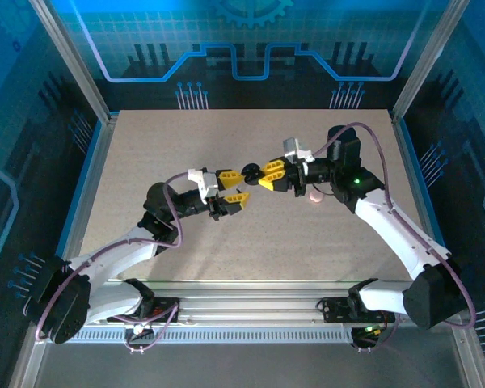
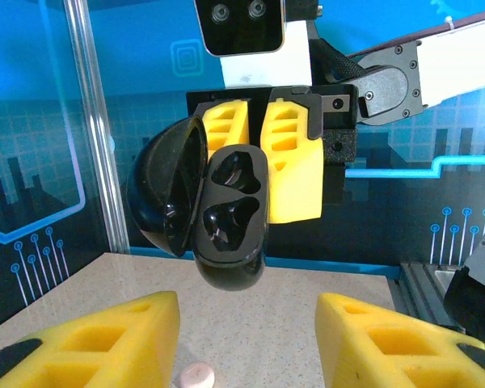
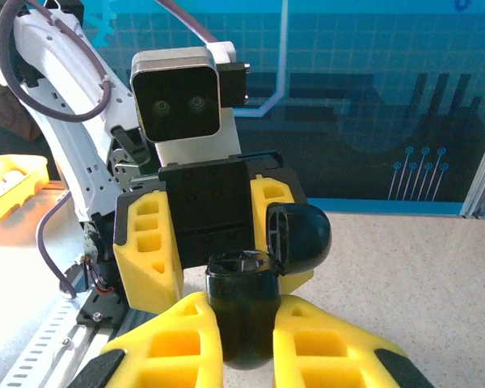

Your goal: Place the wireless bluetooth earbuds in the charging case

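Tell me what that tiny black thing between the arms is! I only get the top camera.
Observer: It's the case, pinched by the right end effector.
Operator: Is it open?
Observer: Yes, the left wrist view shows its lid flipped wide open.
Operator: Anything inside?
Observer: Both pockets look empty from there.

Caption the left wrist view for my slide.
Right end effector holds an open black charging case up.
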Robot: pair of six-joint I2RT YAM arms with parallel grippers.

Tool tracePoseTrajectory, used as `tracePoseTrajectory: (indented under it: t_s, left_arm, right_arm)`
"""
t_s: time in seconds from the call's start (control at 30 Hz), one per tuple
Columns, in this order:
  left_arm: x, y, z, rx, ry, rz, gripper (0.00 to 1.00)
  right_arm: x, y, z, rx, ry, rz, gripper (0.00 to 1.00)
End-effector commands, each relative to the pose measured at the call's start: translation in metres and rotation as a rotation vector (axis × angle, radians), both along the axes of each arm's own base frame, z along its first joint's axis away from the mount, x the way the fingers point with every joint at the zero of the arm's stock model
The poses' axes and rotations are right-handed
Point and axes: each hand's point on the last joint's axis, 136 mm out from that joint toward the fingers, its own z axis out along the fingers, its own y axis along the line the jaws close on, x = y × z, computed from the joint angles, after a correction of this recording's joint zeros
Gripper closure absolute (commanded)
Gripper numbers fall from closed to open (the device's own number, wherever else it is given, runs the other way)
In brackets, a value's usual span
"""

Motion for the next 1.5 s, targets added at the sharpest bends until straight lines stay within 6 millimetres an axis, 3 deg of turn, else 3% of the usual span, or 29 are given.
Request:
tracePoseTrajectory:
  t_s: [0.0, 0.67, 1.47]
  left_arm:
    - [-0.007, -0.001, 0.015, -0.038, -0.041, -0.033, 0.53]
    - [-0.008, -0.005, 0.038, -0.135, -0.059, -0.085, 0.66]
    - [-0.014, -0.011, 0.044, -0.149, -0.069, -0.11, 0.86]
  right_arm:
    - [-0.002, 0.005, 0.006, 0.018, -0.011, 0.023, 0.88]
    - [-0.003, 0.009, 0.004, 0.028, -0.004, 0.046, 0.88]
    - [-0.005, 0.011, -0.001, 0.021, 0.002, 0.045, 0.88]
